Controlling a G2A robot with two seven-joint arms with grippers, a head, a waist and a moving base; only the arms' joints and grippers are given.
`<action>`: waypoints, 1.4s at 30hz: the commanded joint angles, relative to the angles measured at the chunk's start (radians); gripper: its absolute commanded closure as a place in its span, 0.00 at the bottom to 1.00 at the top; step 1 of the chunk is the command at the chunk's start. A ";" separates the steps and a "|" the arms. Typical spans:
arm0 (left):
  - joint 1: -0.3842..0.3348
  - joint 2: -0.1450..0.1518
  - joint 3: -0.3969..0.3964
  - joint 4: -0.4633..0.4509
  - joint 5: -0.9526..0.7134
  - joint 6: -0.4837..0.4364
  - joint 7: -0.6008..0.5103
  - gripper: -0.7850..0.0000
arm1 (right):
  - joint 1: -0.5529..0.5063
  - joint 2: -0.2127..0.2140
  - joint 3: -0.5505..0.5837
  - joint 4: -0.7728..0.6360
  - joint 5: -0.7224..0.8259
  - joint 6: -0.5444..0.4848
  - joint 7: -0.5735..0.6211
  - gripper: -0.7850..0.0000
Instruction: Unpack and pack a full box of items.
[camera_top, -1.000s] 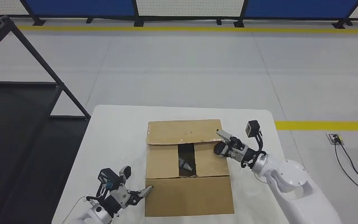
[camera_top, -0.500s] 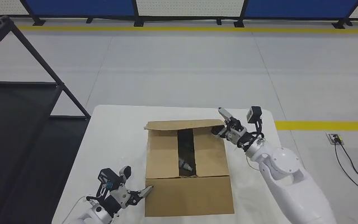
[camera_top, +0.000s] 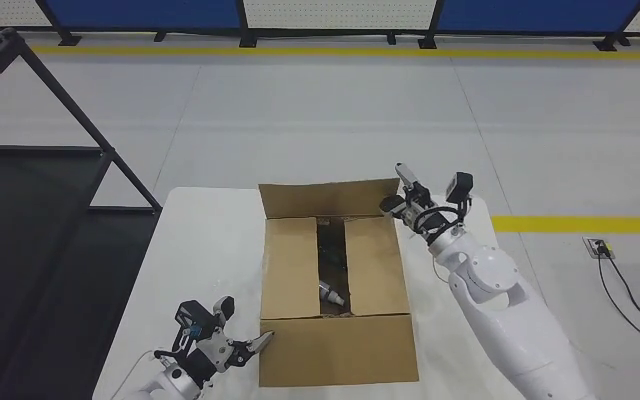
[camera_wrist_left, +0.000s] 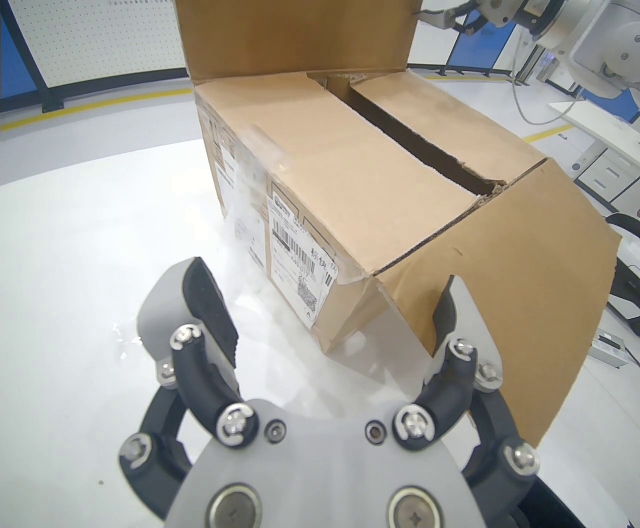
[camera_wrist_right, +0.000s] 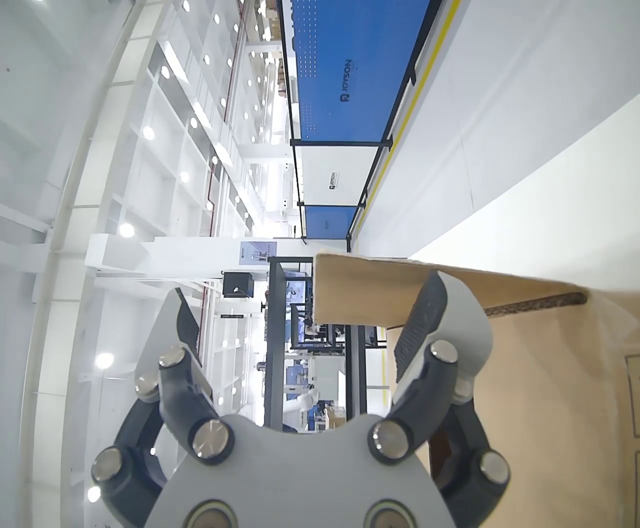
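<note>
Far flap (camera_top: 325, 198) rose upright, upper centre; right gripper (camera_top: 396, 193) and left gripper (camera_top: 246, 324) both spread, empty; box (camera_top: 290, 285) unpacking unstarted.

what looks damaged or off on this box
The box has a torn, ragged edge at the near end of its top gap, and whitish film clings to its labelled side.

Pale grey floor (camera_top: 330, 110), crossed by a yellow line (camera_top: 300, 50) before blue partition panels (camera_top: 140, 12). A dark rack (camera_top: 40, 260) stands left of the white tabletop (camera_top: 210, 240). Ceiling lights (camera_wrist_right: 126, 230) glow; possibly a floor socket (camera_top: 598, 247).
</note>
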 joint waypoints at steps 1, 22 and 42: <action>0.000 0.000 0.000 0.000 0.000 0.000 0.000 0.00 | 0.004 -0.001 -0.003 0.004 -0.004 0.000 0.002 0.00; 0.000 0.000 0.000 0.000 0.000 0.000 0.000 0.00 | 0.091 -0.056 -0.061 0.111 0.106 -0.016 -0.081 0.00; 0.000 0.000 0.000 0.000 0.000 0.000 0.000 0.00 | 0.302 -0.158 -0.175 0.529 0.109 0.074 -0.034 0.00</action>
